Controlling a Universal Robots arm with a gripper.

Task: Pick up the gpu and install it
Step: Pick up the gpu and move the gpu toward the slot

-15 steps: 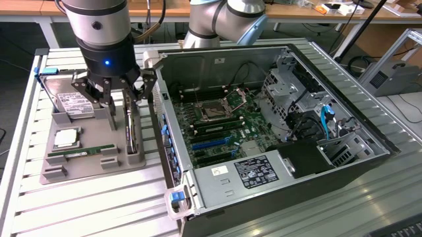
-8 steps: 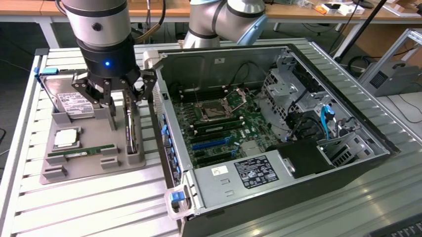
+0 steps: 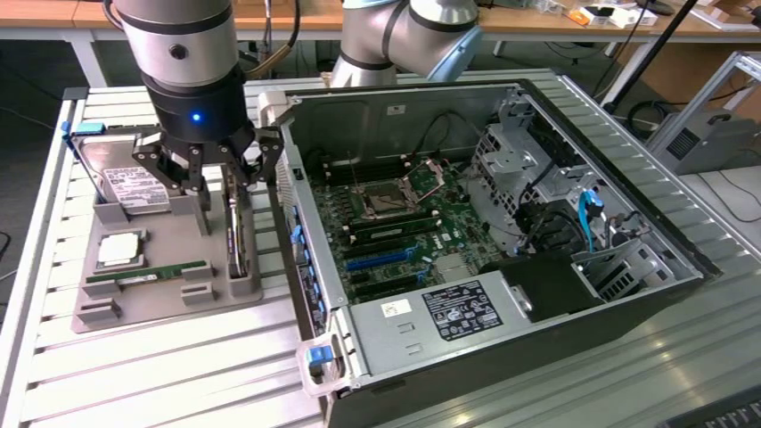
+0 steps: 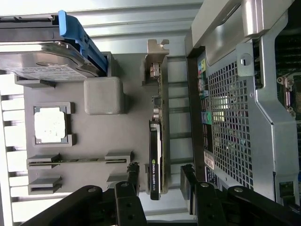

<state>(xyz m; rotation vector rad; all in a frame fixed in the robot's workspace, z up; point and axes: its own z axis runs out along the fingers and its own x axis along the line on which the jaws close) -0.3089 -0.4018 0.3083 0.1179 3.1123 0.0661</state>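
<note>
One end effector (image 3: 224,183) hangs over the grey holder tray (image 3: 167,308) on the slatted bench (image 3: 178,374). Its two black fingers (image 4: 133,173) are spread wide, one on each side of the single gpu (image 4: 157,150). In the wrist view there is a gap between the card and each finger, so nothing is gripped.

The gpu (image 3: 238,236) stands on its long edge in a slot along the side of the tray nearest the computer case (image 3: 393,107). Its black cooler face is upright and its silver end bracket (image 4: 155,61) is at the end farther from the fingers.

The tray carries three other parts:
- One silver hard drive (image 3: 125,178) with a white label leans at the tray's far end.
- One square processor chip (image 3: 119,250) lies flat in its pocket.
- One slim green memory stick (image 3: 149,272) lies in its holders.

The one case lies open on the bench just beside the tray, on the exterior view's right. One green motherboard (image 3: 393,223) and one grey power supply (image 3: 452,312) are inside it.
</note>
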